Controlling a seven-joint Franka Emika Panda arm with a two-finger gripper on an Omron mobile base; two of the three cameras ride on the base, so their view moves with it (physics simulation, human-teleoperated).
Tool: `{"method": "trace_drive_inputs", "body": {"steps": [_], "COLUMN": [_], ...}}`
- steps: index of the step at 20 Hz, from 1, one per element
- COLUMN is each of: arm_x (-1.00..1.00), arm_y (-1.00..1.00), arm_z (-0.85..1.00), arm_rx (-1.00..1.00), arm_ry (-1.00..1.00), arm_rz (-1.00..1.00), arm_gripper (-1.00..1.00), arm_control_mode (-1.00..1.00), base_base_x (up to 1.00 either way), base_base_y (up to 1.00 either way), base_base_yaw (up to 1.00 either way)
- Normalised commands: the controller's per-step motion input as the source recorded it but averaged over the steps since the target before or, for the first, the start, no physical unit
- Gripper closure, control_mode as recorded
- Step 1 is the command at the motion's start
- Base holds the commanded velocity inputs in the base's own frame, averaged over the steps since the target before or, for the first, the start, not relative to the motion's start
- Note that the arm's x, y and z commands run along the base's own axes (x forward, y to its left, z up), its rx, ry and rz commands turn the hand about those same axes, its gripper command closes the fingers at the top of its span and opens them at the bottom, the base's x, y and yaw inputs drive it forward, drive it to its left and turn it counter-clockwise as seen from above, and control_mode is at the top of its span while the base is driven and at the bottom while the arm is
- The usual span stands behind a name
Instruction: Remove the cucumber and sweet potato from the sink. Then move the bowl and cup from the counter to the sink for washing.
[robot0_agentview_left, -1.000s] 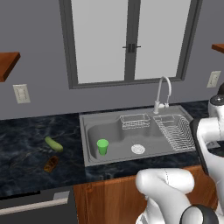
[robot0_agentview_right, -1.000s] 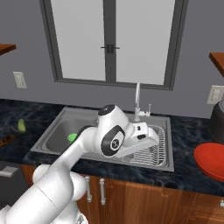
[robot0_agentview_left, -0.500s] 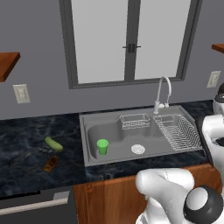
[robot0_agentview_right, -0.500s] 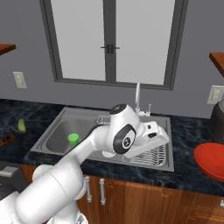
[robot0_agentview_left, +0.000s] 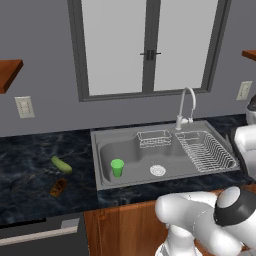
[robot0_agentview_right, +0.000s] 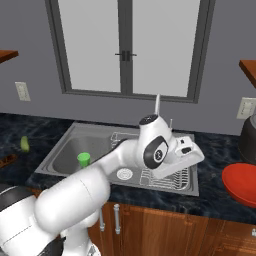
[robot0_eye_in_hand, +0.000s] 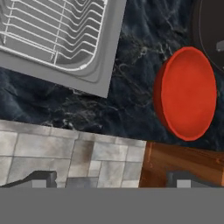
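Observation:
The light-green cucumber (robot0_agentview_left: 61, 164) and the brown sweet potato (robot0_agentview_left: 58, 187) lie on the dark counter left of the sink (robot0_agentview_left: 135, 162). Upright on the basin floor at the left stands the green cup (robot0_agentview_left: 117, 167), also seen from the right base (robot0_agentview_right: 84, 159). On the counter right of the sink rests the red bowl (robot0_agentview_right: 242, 182). My hand hangs over the sink's right end, and in the hand view the bowl (robot0_eye_in_hand: 186, 94) lies ahead and to the right. The gripper (robot0_eye_in_hand: 111, 179) is open, its fingertips wide apart with nothing between them.
A wire dish rack (robot0_agentview_left: 205, 150) fills the sink's right side, with a wire basket (robot0_agentview_left: 153, 138) and a curved faucet (robot0_agentview_left: 186, 105) at the back. A dark pot (robot0_agentview_right: 248, 135) stands just behind the bowl. The counter's front edge runs close to the bowl, with floor tiles (robot0_eye_in_hand: 52, 153) below.
The arm has swung right, from above the basin to past the dish rack towards the right counter. The cup, cucumber and sweet potato have not moved.

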Motion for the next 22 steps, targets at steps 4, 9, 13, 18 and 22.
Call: {"method": "trace_drive_inputs", "body": {"steps": [4, 9, 13, 18, 22], "arm_x": [0.21, 0.14, 0.07, 0.06, 0.06], "arm_y": [-0.25, -0.29, -0.31, -0.27, -0.23], "arm_z": [-0.02, -0.05, -0.07, -0.11, -0.13], "arm_rx": [0.0, 0.02, 0.0, 0.0, 0.02], "arm_ry": [0.07, 0.02, 0.0, -0.02, -0.05], "arm_rz": [0.0, 0.0, 0.0, 0.0, 0.01], "arm_gripper": [-1.0, -1.0, -1.0, -1.0, -1.0], "arm_control_mode": [-1.0, -1.0, -1.0, -1.0, -1.0], "base_base_x": [0.0, 0.0, 0.0, 0.0, 0.0], "base_base_y": [0.0, 0.0, 0.0, 0.0, 0.0], "base_base_yaw": [0.0, 0.0, 0.0, 0.0, 0.0]}}
